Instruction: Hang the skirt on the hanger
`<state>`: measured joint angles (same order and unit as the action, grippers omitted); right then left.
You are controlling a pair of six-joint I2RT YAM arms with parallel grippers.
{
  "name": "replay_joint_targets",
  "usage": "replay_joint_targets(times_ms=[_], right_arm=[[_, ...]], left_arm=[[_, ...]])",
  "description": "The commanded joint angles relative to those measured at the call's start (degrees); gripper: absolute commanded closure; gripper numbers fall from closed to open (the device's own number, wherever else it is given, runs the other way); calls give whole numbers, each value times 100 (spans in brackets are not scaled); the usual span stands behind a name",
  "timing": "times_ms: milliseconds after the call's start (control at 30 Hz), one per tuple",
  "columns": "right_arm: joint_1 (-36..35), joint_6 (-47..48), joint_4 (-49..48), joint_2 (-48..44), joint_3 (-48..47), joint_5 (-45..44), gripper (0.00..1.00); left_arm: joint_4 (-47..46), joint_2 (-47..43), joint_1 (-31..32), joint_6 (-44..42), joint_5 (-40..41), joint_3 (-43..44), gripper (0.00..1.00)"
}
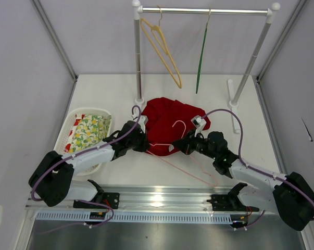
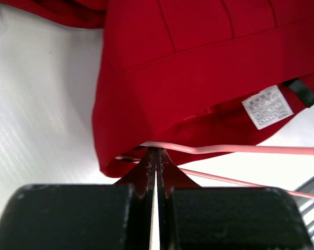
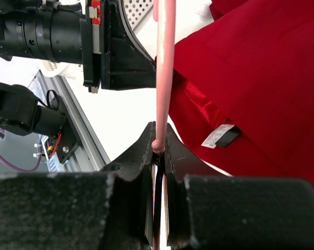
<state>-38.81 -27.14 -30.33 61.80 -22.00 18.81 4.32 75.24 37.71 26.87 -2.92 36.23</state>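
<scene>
The red skirt (image 1: 170, 115) lies bunched on the table below the rack. The pale pink hanger (image 1: 179, 125) lies over its near edge, hook toward the rack, its wires running toward the near right. My left gripper (image 1: 145, 141) is at the skirt's near-left edge. In the left wrist view it (image 2: 155, 154) is shut on the skirt's hem (image 2: 198, 62), with the hanger's wire (image 2: 240, 149) passing just over the tips. My right gripper (image 1: 179, 146) is at the skirt's near edge. In the right wrist view it (image 3: 158, 141) is shut on the hanger's wire (image 3: 164, 62), beside the skirt (image 3: 261, 78).
A white basket (image 1: 68, 127) with a yellow-green floral cloth (image 1: 90, 131) stands at the left. A clothes rack (image 1: 209, 10) stands at the back with a yellow hanger (image 1: 164, 49) and a dark green hanger (image 1: 201, 57). Its white foot (image 1: 234, 107) lies right of the skirt.
</scene>
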Motion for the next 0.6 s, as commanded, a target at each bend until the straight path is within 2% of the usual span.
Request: replay_joint_targets(times_ms=[0,367,567], right_arm=[[48,-195,-886,244,38,395,100],[654,-872,-2406,991,222,1378,100],[787,-1101,-2802,1071,354,1670,100]], left_arm=[[-300,34,-36,-209,-437,306,100],[-142,-89,-36,-314,-544,394,100],[-124,-317,-36,-279,-438,367,100]])
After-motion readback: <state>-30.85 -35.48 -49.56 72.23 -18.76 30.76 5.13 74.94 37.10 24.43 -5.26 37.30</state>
